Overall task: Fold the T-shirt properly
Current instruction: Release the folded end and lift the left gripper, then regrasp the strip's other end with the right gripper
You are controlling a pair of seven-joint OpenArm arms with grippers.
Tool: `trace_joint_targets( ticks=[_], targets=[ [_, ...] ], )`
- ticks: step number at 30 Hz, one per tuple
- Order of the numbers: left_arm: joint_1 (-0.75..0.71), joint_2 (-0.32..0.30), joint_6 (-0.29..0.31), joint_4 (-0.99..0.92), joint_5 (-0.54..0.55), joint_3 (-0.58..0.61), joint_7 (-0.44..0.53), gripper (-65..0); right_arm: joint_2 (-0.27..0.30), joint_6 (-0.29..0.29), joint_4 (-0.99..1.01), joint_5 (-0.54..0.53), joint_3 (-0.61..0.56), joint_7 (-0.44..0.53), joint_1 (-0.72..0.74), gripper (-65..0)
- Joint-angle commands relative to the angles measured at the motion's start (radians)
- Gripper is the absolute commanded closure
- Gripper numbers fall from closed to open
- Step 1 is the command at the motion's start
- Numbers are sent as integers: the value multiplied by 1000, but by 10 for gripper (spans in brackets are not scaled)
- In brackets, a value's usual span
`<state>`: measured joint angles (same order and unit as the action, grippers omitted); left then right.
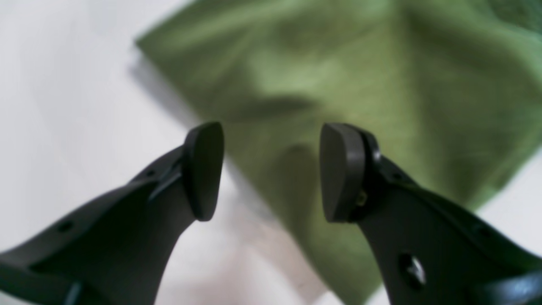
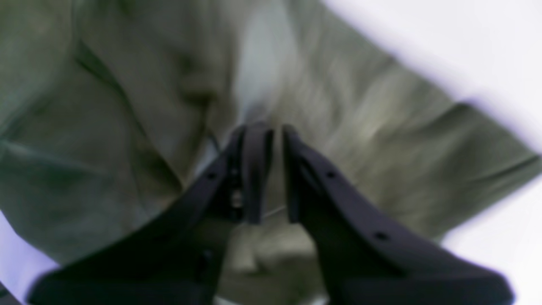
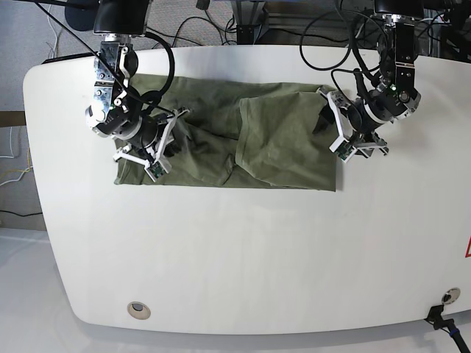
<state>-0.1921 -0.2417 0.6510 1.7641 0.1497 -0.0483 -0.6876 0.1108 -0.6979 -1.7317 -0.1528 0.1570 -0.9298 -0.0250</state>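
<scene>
Left gripper (image 1: 271,171) agape, T-shirt (image 1: 338,84) beneath

The right claw (image 2: 271,173) is seen from behind, its two dark fingers (image 2: 254,169) standing nearly together with a narrow gap between the tips. Rumpled olive-green T-shirt (image 2: 127,127) cloth fills most of the view beneath it. White counter (image 2: 465,51) is seen at upper right. The picture is blurred.
</scene>
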Motion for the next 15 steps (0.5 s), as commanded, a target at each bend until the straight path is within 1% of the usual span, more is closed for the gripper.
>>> trace_joint_targets(
  ticks=[1, 2, 4, 6, 8, 9, 11, 15],
  targets=[
    [16, -6, 3, -40, 17, -14, 19, -335, -10, 0, -89, -17, 0, 1, 20, -135],
    [18, -6, 3, -60, 17, -14, 21, -335, -20, 0, -123, -14, 5, -16, 21, -151],
    [32, -6, 3, -82, 17, -12, 21, -335, -39, 0, -192, -11, 59, -53, 21, -194],
    [36, -6, 3, -91, 17, -9, 21, -335, -76, 0, -228, -11, 158, -82, 24, -267],
    [36, -6, 3, -91, 17, -8, 21, -335, -87, 0, -230, -15, 264, -110, 43, -321],
    [36, -6, 3, -91, 17, -8, 21, -335, -90, 0, -225, -17, 318, -114, 44, -337],
    [36, -6, 3, -91, 17, -8, 21, -335, -90, 0, -221, -17, 408, -114, 55, -348],
    [36, -6, 3, -91, 17, -8, 21, -335, -92, 0, -178, -18, 582, -117, 60, -348]
  ],
)
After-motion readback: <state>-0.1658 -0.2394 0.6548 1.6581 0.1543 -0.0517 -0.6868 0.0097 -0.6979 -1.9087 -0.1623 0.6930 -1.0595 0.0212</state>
